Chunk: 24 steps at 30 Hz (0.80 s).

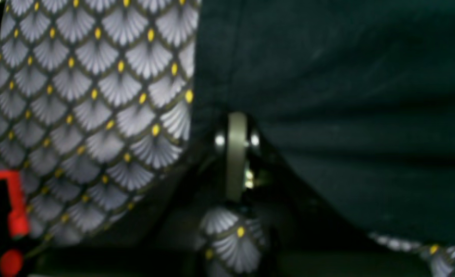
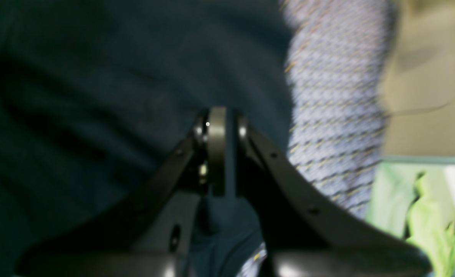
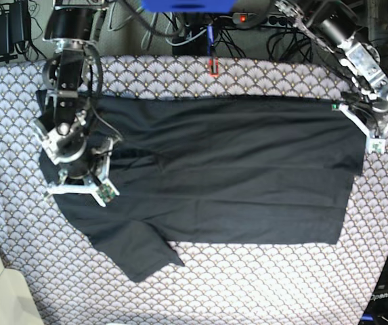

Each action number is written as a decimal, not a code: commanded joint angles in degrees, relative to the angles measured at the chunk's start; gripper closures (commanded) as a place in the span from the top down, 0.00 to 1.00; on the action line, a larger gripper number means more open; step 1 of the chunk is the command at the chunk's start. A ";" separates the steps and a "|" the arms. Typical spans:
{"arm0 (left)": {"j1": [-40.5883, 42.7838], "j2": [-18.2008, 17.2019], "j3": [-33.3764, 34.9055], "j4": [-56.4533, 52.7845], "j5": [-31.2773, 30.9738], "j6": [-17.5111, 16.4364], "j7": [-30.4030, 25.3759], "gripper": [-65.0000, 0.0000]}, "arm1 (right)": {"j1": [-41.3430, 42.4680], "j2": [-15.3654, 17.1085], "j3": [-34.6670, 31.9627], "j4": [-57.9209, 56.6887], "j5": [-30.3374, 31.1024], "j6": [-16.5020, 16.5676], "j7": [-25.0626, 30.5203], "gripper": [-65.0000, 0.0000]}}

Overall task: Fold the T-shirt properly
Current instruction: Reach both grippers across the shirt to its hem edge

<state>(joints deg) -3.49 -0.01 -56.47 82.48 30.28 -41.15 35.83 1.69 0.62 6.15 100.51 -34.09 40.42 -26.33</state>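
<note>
The black T-shirt [image 3: 234, 169] lies spread wide over the patterned tablecloth, one sleeve [image 3: 136, 254] sticking out toward the front left. My right gripper [image 2: 221, 123] is at the shirt's left end, shut and empty above the dark cloth; in the base view its arm [image 3: 68, 135] stands over that end. At the shirt's right upper corner my left gripper [image 1: 235, 129] is shut and empty above the T-shirt [image 1: 346, 115], which lies flat on the table. The left arm [image 3: 366, 101] reaches in from the back right.
A scale-patterned tablecloth [image 3: 248, 284] covers the whole table. A small red part [image 3: 212, 68] sits at the far edge, with cables and a power strip behind it. Green cloth [image 2: 427, 215] lies in a bin off the table's left side.
</note>
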 commanded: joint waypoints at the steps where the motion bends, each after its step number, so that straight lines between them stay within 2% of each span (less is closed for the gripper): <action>1: -0.43 -1.18 -0.28 2.49 1.41 1.15 0.52 0.00 | 0.64 0.21 0.92 1.25 0.28 -0.42 0.52 0.04; 4: -1.39 -1.09 -0.19 6.36 1.32 1.15 0.78 0.00 | 2.48 -0.05 3.39 1.51 0.28 -0.42 0.52 0.08; 8: -3.15 -1.09 -0.10 10.31 1.32 1.15 1.22 0.00 | 4.86 -0.05 5.23 1.34 0.37 -0.42 0.44 0.20; 11: -5.26 -1.09 -0.19 11.54 1.59 1.15 1.31 0.11 | 6.44 -0.14 5.50 1.34 0.37 -0.42 0.44 0.30; 14: -7.63 -1.35 -0.02 11.46 1.59 1.15 1.31 0.25 | 9.08 -0.14 5.50 -0.33 0.55 -0.42 -0.09 0.36; 18: -12.91 -1.53 -0.02 9.52 1.94 1.15 1.31 0.36 | 17.43 0.30 5.50 -9.48 0.72 -0.42 -5.63 0.40; 24: -19.33 -2.85 2.71 -0.59 2.11 1.15 1.04 0.41 | 31.49 5.49 6.73 -32.25 6.88 -0.42 -6.95 0.40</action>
<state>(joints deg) -21.34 -1.91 -54.13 80.88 32.88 -40.29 38.04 31.40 5.63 12.78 66.78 -27.49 40.53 -33.93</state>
